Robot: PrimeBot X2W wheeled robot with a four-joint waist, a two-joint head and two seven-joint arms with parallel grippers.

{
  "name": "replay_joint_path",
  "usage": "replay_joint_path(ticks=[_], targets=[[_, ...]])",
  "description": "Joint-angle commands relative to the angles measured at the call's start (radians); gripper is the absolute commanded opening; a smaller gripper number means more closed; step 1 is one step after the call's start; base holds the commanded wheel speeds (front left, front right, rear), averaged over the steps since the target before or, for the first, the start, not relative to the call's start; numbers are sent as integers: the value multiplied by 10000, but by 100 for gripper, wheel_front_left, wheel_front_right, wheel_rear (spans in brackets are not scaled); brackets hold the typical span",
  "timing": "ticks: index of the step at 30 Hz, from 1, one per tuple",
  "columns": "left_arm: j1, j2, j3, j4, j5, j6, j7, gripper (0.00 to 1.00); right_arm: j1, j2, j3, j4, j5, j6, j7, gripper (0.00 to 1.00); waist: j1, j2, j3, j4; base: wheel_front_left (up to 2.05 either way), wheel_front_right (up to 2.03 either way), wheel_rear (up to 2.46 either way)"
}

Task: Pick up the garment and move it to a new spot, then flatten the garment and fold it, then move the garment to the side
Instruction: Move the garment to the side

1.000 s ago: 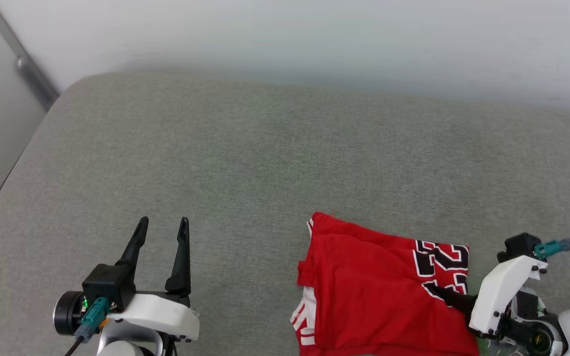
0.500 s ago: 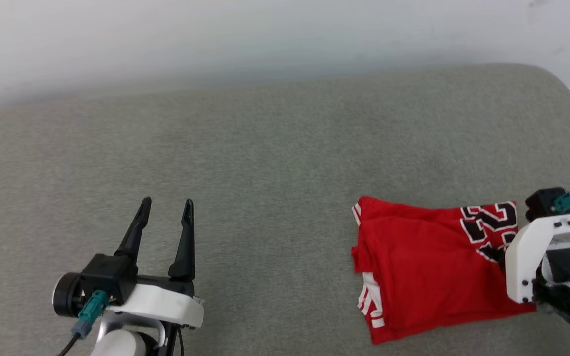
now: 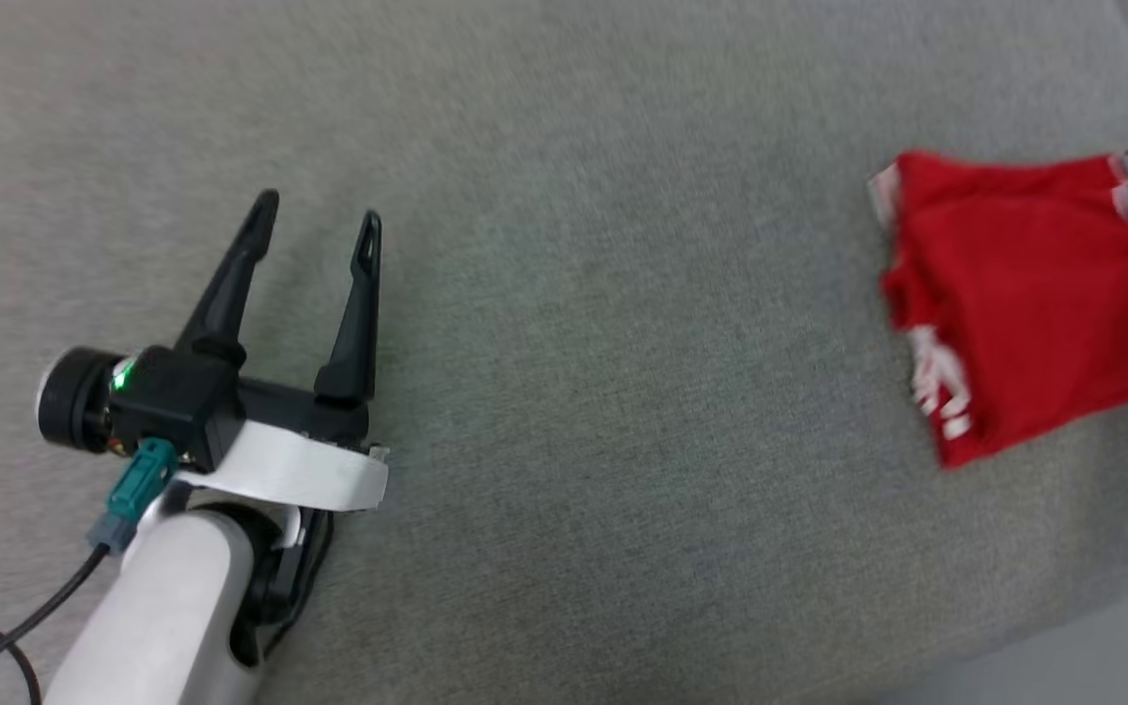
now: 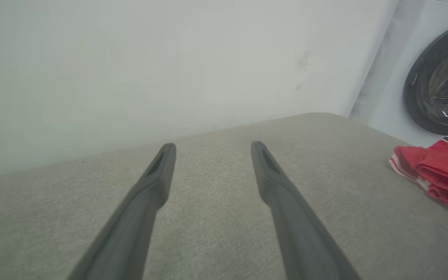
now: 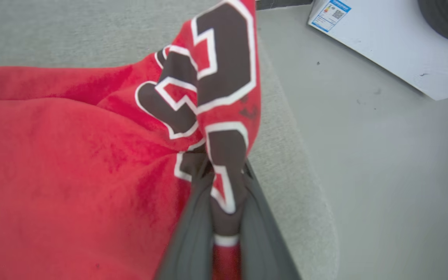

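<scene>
Right gripper [image 5: 226, 171] clamped on shirt [image 3: 1024, 294] edge.
Shirt folded at 2 o'clock on gray surface [image 3: 574, 392]; left gripper [image 3: 319, 211] spread wide, empty, at 9 o'clock.

The right tool [image 5: 226, 175] has dragged the garment [image 3: 1024, 294] rightward across the cushion [image 3: 564, 392].

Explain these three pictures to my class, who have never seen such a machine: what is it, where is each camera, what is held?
This is a two-armed robot; each arm ends in a gripper with two dark fingers. One picture looks down from its head; the other two look along each wrist's fingers. A folded red garment lies on a grey padded surface. The left gripper is open and empty, apart from the garment. The right gripper is shut on the garment's edge, by its dark print.
</scene>
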Motion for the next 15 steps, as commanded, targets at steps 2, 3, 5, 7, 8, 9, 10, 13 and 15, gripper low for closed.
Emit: replay_joint_path(ticks=[2,3,5,7,8,9,10,13,15], targets=[[-380,113,-48,-172,126,-94,109,100,-502,-88,-518,246,-364,-11,-627,0,-1,-1,1185,-423,0,0,0],[-475,147,-75,-218,168,-128,160,100,-609,-38,-723,380,-465,-11,-830,0,-1,-1,1307,-393,0,0,0],[-671,196,-125,-309,202,-170,234,100,-823,155,-1102,544,-603,-11,-1346,0,-1,-1,1515,-341,0,0,0],[-739,230,-150,-337,242,-209,284,100,-889,225,-1257,649,-697,-11,-1567,0,-1,-1,1599,-316,0,0,0],[-807,241,-175,-356,261,-226,313,100,-986,279,-1411,746,-778,-11,-1855,0,-1,-1,1675,-287,0,0,0],[-871,253,-192,-385,279,-238,327,100,-1078,347,-1564,858,-836,-11,-2117,7,-1,-1,1750,-253,0,0,0],[-902,276,-206,-386,276,-251,358,100,-1148,425,-1679,984,-933,-11,-2355,32,-1,-1,1799,-228,0,0,0],[-977,355,-197,-321,251,-302,389,100,-1291,570,-1984,1340,-1364,-11,-3185,100,-1,-1,1861,-164,0,0,0],[-956,339,-212,-231,207,-305,339,100,-1338,577,-2198,1592,-1705,-11,-3673,100,-1,-1,1803,-118,0,0,0]])
